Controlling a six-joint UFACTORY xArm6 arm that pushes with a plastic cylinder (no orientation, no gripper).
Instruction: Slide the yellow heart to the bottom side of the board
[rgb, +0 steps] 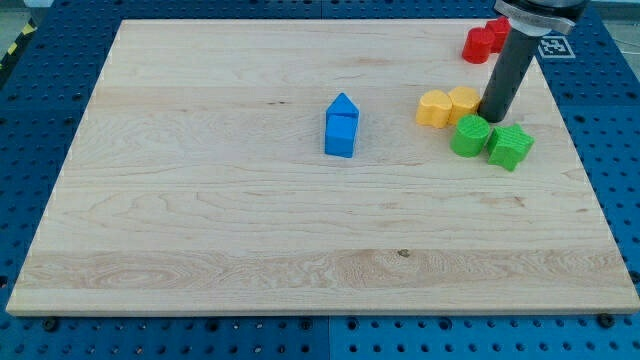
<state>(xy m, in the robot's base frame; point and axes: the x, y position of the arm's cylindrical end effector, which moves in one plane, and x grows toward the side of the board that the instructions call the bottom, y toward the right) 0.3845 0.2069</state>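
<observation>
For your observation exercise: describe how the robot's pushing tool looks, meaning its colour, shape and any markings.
A straight, dark grey to black cylindrical rod, smooth and plain, ending in my tip. Above it sits a wider dark mount, with a black-and-white square marker beside it. No cables show.

It was a robot lab or test bench. A pale wooden board (300, 230) lay on a blue metal table (40, 100) with a regular grid of holes. A printed black-and-white marker (553, 45) and yellow-black hazard tape (15, 48) were at the edges.
</observation>
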